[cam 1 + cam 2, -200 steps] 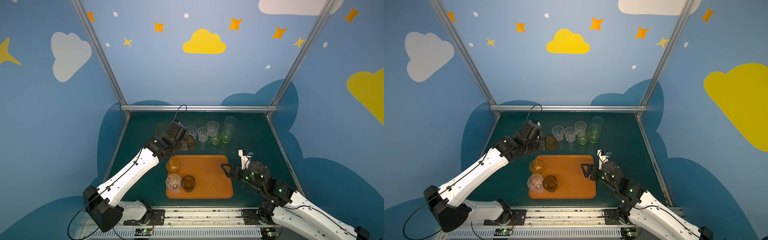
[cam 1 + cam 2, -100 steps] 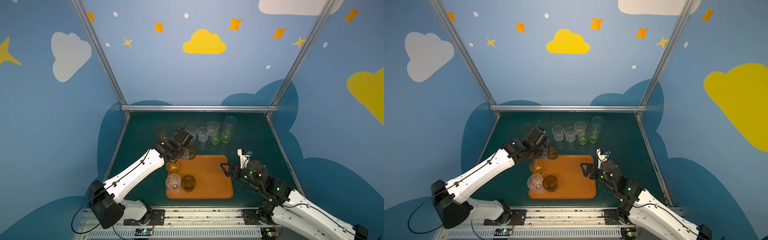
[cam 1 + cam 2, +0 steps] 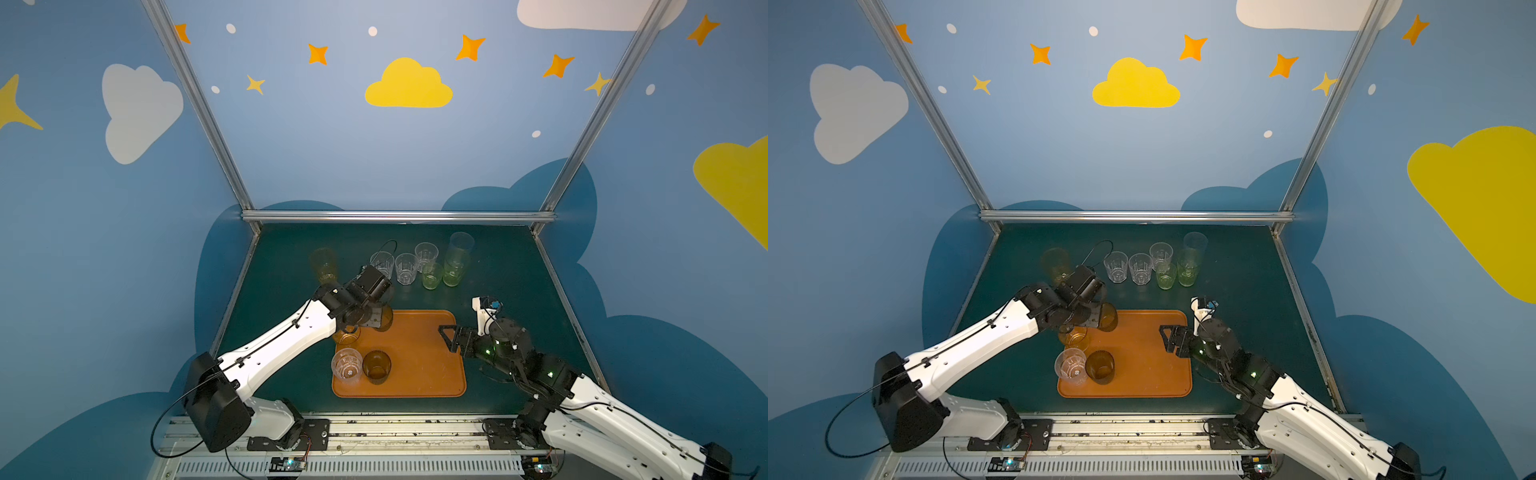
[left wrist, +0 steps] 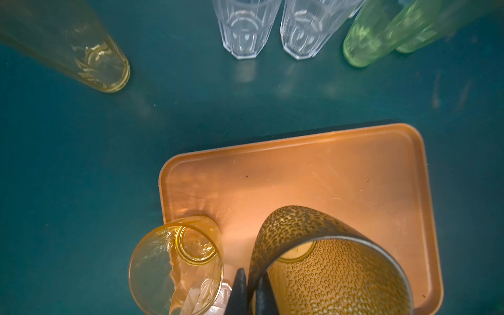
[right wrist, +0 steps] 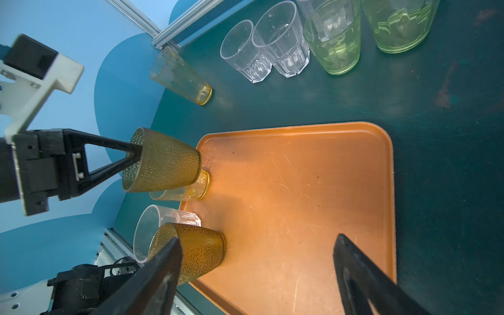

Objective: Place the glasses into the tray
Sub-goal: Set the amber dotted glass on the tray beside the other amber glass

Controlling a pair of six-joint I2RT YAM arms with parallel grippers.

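Above the far-left corner of the tray (image 5: 300, 218), I pinch a dark brown glass (image 5: 166, 161) by its rim in the left gripper (image 5: 135, 156), likely to seat it beside the amber glass (image 5: 196, 188), while the right gripper (image 3: 448, 338) idles, released.

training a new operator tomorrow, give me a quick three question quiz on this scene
1. True or false: the right gripper holds a glass.
2. The left gripper grips: a) a green glass b) a brown glass c) nothing.
3. How many glasses stand free on the tray?

Key: 1. false, it is open and empty. 2. b. 3. three: amber glass, clear glass, second brown glass.
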